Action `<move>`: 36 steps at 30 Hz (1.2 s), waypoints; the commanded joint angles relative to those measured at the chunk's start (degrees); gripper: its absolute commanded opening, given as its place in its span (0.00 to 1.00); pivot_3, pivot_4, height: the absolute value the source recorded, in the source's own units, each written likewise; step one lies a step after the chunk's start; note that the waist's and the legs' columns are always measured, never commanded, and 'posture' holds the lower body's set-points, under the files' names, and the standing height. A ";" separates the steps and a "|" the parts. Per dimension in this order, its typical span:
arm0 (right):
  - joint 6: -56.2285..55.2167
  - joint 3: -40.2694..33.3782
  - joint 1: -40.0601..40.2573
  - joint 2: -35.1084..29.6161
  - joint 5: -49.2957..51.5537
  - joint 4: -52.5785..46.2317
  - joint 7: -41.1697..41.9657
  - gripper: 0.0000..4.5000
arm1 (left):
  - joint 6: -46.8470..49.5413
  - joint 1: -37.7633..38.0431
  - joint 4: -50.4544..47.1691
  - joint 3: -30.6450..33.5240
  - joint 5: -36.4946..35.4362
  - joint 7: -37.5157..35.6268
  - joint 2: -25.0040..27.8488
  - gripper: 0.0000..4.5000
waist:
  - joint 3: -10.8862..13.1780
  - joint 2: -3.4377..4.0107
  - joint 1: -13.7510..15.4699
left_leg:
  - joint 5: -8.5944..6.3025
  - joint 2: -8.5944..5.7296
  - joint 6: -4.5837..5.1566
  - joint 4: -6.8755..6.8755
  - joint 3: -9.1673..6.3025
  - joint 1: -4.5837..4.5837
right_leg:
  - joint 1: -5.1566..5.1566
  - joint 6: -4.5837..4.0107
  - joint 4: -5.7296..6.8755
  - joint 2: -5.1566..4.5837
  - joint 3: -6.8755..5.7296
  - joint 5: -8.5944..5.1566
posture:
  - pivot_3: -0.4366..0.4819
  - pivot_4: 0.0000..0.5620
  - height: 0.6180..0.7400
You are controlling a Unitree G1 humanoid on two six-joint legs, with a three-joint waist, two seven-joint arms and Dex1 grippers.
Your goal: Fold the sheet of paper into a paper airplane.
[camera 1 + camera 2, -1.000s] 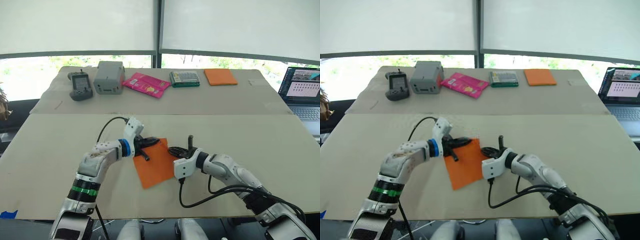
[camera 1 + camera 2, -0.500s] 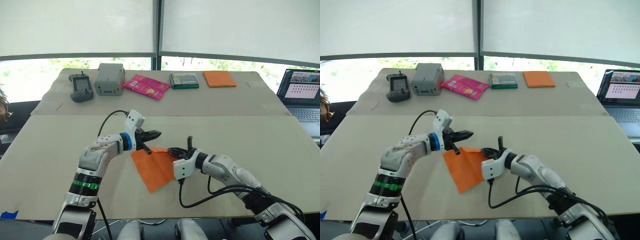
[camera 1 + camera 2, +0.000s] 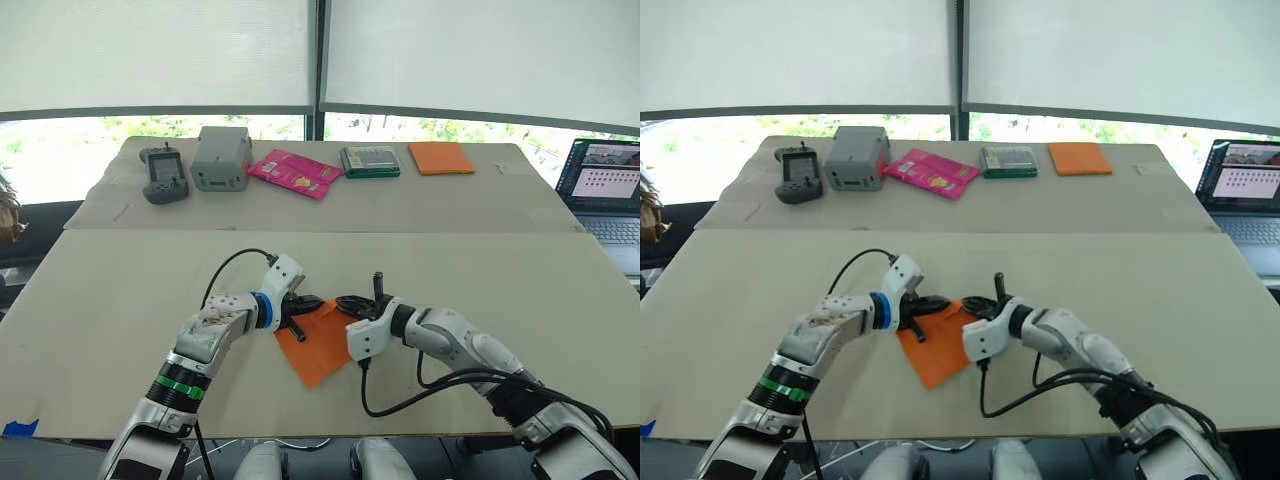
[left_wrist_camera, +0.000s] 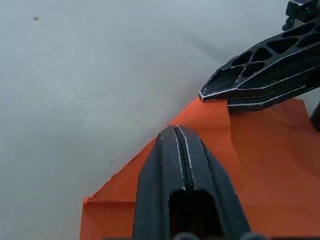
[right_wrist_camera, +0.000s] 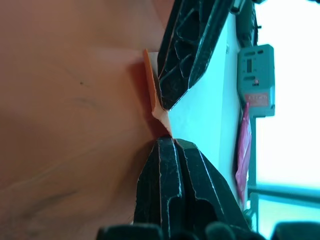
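- Sheet of paper (image 3: 322, 342) lies flat on the worktop (image 3: 120, 300), one flap folded over.
- Left hand (image 3: 306, 304) clenched, pressing the paper.
- Right hand (image 3: 348, 301) clenched at the paper's far corner.
- Early stage; most folds remain.

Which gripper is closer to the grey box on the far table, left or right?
Left. The left gripper lies below and to the right of the grey box; the right gripper is farther to the right.

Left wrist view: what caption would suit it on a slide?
Two shut end effectors, left and right, press a creased orange sheet of paper.
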 commanded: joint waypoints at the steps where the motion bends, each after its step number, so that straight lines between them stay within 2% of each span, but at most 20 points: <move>1: -0.31 1.36 0.52 -3.53 -1.61 2.62 6.28 0.01 | -1.13 0.23 -0.01 -0.80 0.96 0.17 -0.57 0.00 | 0.00 0.01 0.54 | 0.00 -0.03 0.00 0.00 0.00 0.00 | 0.01 0.02 -0.03 -0.02 0.00 -0.01 | 0.48 0.27 1.00; 5: -1.45 -0.37 -0.38 -6.52 2.16 0.08 11.11 0.27 | -1.25 0.85 -0.09 -1.08 1.25 0.20 -1.10 0.00 | 0.04 0.09 1.06 | -0.04 -0.04 0.07 0.02 -0.10 -0.30 | -0.05 0.04 -0.34 -0.05 -0.02 0.00 | 0.48 0.27 1.00; 9: -3.86 -3.20 0.16 -12.70 6.47 -4.04 15.66 0.59 | -2.06 1.66 -0.32 -1.35 1.82 0.10 -0.87 0.00 | 0.04 0.09 1.35 | -0.12 -0.05 0.20 0.02 -0.17 -0.48 | -0.11 0.09 -0.46 -0.10 -0.05 -0.01 | 0.48 0.27 1.00; 12: -0.29 -6.49 1.99 -13.70 15.08 -8.39 20.31 0.81 | -2.20 2.35 -0.86 -0.93 1.52 0.01 -0.70 0.00 | 0.04 0.09 1.32 | -0.13 -0.02 0.22 0.01 -0.23 -0.61 | -0.17 0.09 -0.55 -0.12 -0.12 -0.01 | 0.48 0.27 1.00; 13: 4.30 -8.47 2.91 -12.32 19.97 -10.45 22.13 0.89 | -2.34 2.77 -1.28 -0.88 1.47 -0.08 -0.51 0.00 | 0.04 0.09 1.22 | -0.14 0.00 0.23 0.00 -0.25 -0.63 | -0.17 0.09 -0.56 -0.12 -0.14 -0.01 | 0.48 0.27 1.00; 17: 23.13 -14.11 4.22 -4.59 32.92 -16.25 25.33 0.89 | -2.53 4.00 -2.79 -0.56 1.39 -0.01 0.11 0.00 | 0.09 0.16 0.71 | -0.14 0.11 0.23 -0.01 -0.32 -0.69 | -0.21 0.09 -0.51 -0.06 -0.14 -0.01 | 0.48 0.27 1.00; 22: 38.58 -13.53 5.60 2.51 36.73 -20.49 25.45 0.55 | -2.19 5.11 -4.59 0.09 1.21 0.49 0.45 0.00 | 0.16 0.28 0.79 | -0.14 0.12 0.22 -0.01 -0.32 -0.86 | -0.51 0.08 -0.40 -0.05 -0.13 0.00 | 0.48 0.27 1.00; 29: 50.17 -11.49 7.41 10.78 36.09 -18.92 20.38 0.01 | -1.91 6.14 -6.17 1.05 1.31 1.28 1.11 0.00 | 0.16 0.31 0.82 | -0.12 0.05 0.19 0.04 -0.33 -1.43 | -1.14 0.06 -0.25 -0.10 -0.13 0.01 | 0.48 0.27 1.00; 36: 53.70 -12.71 7.40 15.69 38.06 -16.09 16.54 0.00 | -1.96 6.72 -6.61 1.34 1.20 1.74 1.19 0.00 | 0.15 0.33 0.66 | -0.10 0.04 0.15 0.02 -0.33 -1.42 | -1.21 0.04 -0.19 -0.05 -0.12 0.03 | 0.48 0.27 1.00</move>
